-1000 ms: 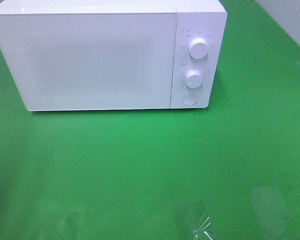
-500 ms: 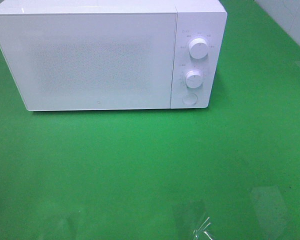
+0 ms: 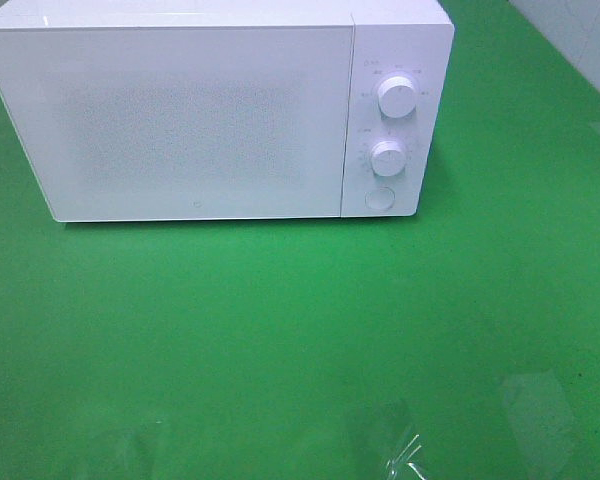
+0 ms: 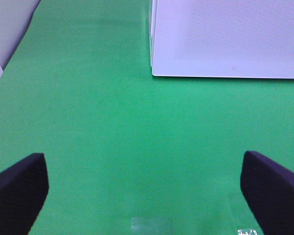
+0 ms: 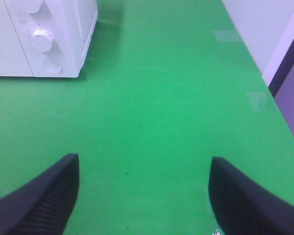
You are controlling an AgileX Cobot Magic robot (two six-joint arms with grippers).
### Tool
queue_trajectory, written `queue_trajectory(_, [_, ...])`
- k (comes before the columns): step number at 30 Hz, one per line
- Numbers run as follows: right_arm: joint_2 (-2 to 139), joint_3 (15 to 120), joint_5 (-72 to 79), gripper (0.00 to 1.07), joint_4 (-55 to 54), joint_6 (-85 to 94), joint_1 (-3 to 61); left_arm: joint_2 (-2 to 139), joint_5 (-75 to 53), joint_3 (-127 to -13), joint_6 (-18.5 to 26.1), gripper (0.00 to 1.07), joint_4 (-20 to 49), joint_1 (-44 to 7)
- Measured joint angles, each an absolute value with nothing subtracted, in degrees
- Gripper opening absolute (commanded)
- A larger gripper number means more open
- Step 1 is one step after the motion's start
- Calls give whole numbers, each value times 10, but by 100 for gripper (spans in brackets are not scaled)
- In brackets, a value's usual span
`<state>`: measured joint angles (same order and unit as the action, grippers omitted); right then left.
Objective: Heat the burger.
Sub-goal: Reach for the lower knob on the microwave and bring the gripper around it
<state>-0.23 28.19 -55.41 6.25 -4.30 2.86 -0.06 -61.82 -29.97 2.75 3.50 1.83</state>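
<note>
Facing the closed white microwave (image 3: 200,110) on the green table (image 3: 280,330), I have both arms low at the near side of the table, outside the high camera's frame.

Left gripper (image 4: 146,188): fingers spread to their widest, nothing between them. The microwave's near left corner lies ahead of it, well apart.

Right gripper (image 5: 144,193): fingers spread, also empty. The control panel lies ahead and toward the middle of the table, with the lower knob (image 5: 41,39) above the round button (image 5: 52,66).

Burger: not visible in any view. The door (image 3: 180,120) is shut and its frosted window shows me nothing, so I cannot tell whether the burger is inside, nor which way it lies from either claw.

Deciding relation, as I judge it: the panel sits on the microwave's right side, so the right arm is nearer the button and knobs, while the left arm faces the door's far edge. A round burger would offer no long axis to align with.
</note>
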Motion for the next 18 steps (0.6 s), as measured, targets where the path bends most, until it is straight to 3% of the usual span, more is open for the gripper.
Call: queue_trajectory(18, [-2,282,-554,69,62,-43,29,-3,-618,-300,28,100,35,18])
